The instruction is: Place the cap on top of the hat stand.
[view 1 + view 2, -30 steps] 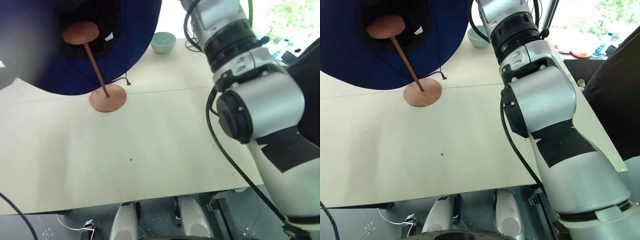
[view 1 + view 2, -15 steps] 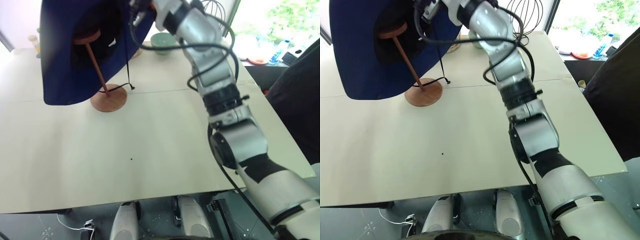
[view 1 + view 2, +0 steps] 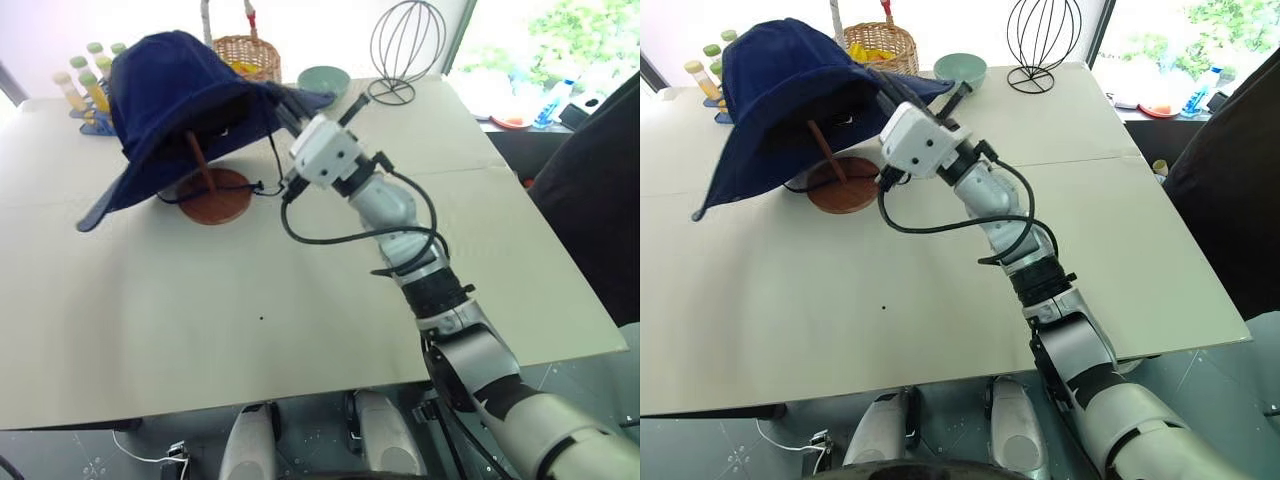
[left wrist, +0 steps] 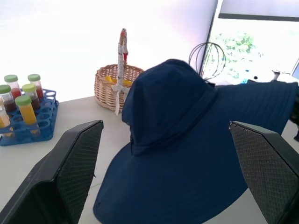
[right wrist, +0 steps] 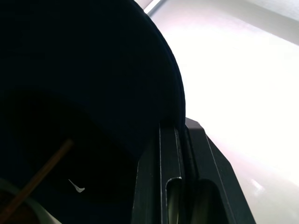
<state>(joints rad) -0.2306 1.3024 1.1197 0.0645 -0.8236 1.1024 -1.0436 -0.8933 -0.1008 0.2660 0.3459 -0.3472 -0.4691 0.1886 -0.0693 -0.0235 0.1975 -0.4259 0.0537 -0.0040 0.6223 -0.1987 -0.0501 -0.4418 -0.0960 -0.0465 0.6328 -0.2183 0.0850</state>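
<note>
Fingers [image 5: 180,182] of my right gripper [image 3: 290,108] are clamped on the cap [image 3: 175,85] brim, upper left of frame. Crown drapes the hat stand [image 3: 210,190]; I'd centre it before letting go.

No text, brand, number or sign could be read in any view. A small white tag [image 5: 77,187] showed inside the crown of the cap [image 3: 175,95], but it was too small to tell whether anything was printed on it. The capped tubes [image 4: 23,105] in the blue rack [image 4: 32,128] carried no label that could be made out.
</note>
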